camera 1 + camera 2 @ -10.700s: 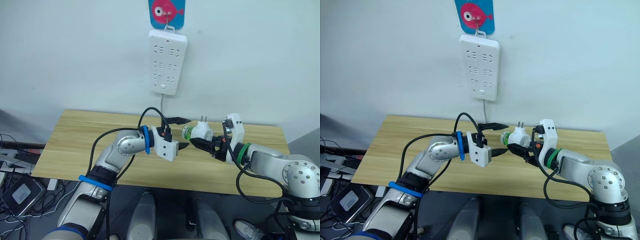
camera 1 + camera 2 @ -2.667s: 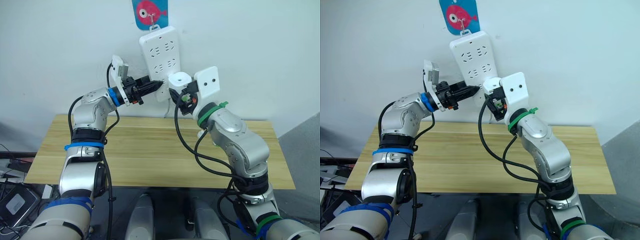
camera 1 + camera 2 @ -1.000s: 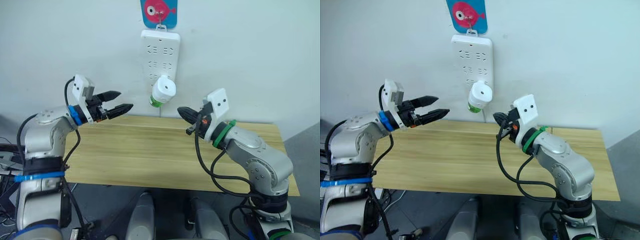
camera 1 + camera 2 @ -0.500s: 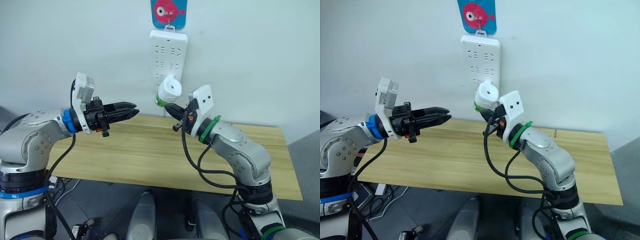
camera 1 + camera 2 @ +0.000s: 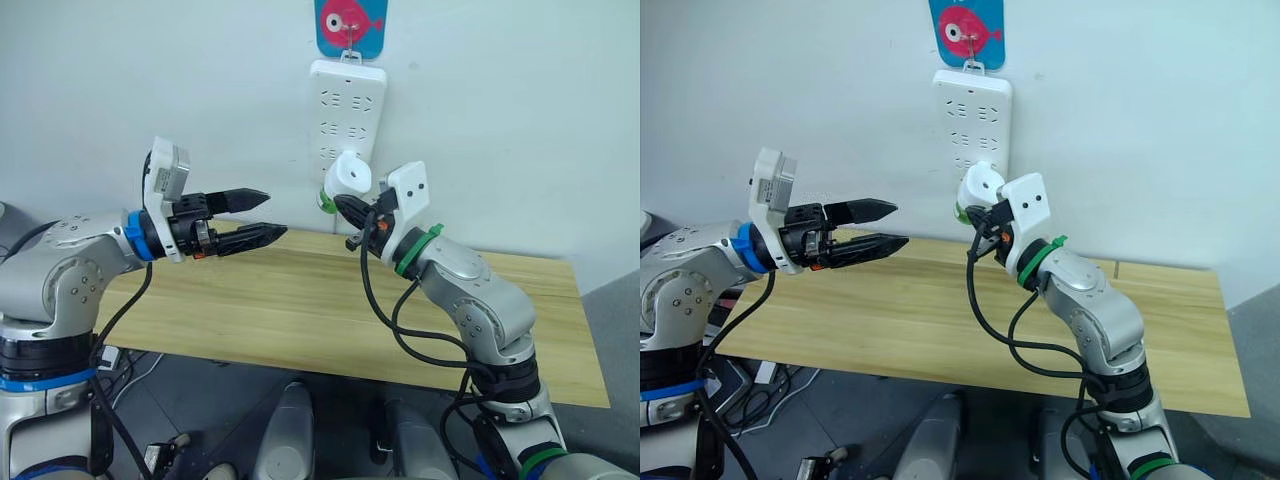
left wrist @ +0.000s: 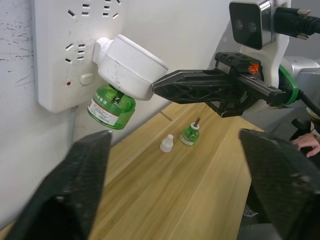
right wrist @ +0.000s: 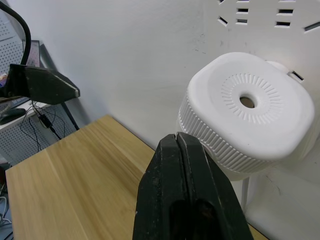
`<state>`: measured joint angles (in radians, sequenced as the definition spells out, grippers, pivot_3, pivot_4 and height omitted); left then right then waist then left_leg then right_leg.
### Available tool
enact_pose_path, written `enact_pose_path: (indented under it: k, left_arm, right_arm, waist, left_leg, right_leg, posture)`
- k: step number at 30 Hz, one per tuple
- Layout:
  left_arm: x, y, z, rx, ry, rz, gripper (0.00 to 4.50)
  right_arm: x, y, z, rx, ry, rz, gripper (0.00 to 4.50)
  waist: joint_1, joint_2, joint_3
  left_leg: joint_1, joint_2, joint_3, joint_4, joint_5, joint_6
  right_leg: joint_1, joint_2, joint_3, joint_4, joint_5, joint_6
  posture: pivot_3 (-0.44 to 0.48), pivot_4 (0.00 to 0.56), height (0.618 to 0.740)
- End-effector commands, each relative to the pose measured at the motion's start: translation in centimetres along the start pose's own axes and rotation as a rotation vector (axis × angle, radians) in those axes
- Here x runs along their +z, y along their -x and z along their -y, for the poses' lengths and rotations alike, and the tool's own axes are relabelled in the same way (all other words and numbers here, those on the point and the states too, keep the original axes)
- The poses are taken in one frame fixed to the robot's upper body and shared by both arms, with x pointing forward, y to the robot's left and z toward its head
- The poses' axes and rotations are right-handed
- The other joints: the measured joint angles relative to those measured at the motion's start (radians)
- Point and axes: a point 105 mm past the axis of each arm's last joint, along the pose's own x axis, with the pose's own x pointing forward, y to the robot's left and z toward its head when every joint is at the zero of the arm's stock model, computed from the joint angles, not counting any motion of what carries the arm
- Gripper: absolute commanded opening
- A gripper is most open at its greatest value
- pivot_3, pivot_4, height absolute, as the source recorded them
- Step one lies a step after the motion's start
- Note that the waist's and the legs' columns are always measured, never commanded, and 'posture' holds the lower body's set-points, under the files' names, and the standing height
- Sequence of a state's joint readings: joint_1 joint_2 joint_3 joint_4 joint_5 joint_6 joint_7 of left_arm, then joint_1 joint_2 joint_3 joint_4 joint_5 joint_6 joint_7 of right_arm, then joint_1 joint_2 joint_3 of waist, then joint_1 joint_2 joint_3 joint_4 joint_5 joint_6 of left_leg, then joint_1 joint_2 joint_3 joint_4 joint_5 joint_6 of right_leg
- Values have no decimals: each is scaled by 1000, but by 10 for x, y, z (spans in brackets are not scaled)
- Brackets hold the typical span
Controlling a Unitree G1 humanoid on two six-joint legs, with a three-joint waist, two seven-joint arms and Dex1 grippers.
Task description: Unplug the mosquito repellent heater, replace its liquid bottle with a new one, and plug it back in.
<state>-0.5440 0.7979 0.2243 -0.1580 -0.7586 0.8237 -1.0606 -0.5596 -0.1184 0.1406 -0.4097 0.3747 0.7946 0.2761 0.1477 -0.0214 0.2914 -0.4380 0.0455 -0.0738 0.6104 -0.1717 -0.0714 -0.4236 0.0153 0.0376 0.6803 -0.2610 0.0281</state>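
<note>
The white mosquito repellent heater (image 5: 350, 174) sits plugged into the wall power strip (image 5: 345, 100), tilted, with a green liquid bottle (image 6: 111, 106) hanging under it. My right gripper (image 5: 343, 205) is shut and empty, its tip against the heater's ribbed lower side (image 7: 210, 145). My left gripper (image 5: 275, 213) is open and empty, held in the air to the left of the heater, well apart from it. On the table a second small green bottle (image 6: 190, 133) stands upright beside a loose white cap (image 6: 166, 143).
The wooden table (image 5: 300, 310) runs below both arms against a pale wall. The strip hangs from a blue hook plate with a pink fish (image 5: 350, 25), and its cord drops behind the table.
My right gripper has swung from the right up to the heater's lower side, and is now shut. My left gripper narrowed, then opened wide again, and moved away from the middle.
</note>
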Motion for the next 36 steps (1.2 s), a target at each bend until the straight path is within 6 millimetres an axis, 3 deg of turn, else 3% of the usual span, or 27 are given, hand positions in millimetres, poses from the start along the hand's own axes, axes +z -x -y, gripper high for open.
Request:
enact_pose_path:
  k: [1, 29, 36]
  left_arm:
    - [10, 0, 2, -19, -48, 10, 4480]
    - [9, -2, -3, -26, -50, 9, 4480]
    - [9, -4, -4, -32, -50, 8, 4480]
  right_arm:
    - [11, 5, -2, 6, 25, 37, 0]
    - [14, 11, 15, -73, 5, 53, 0]
    - [21, 14, 31, -172, -53, 88, 0]
  waist:
    - [0, 0, 0]
    - [2, 0, 0]
    - [1, 0, 0]
  left_leg:
    - [0, 0, 0, 0, 0, 0]
    - [1, 0, 1, 0, 0, 0]
    - [1, 0, 1, 0, 0, 0]
  right_leg:
    - [0, 0, 0, 0, 0, 0]
    - [0, 0, 1, 0, 0, 0]
    - [0, 0, 1, 1, 0, 0]
  posture:
    - [388, 211, 740]
    - [369, 224, 740]
    - [364, 225, 740]
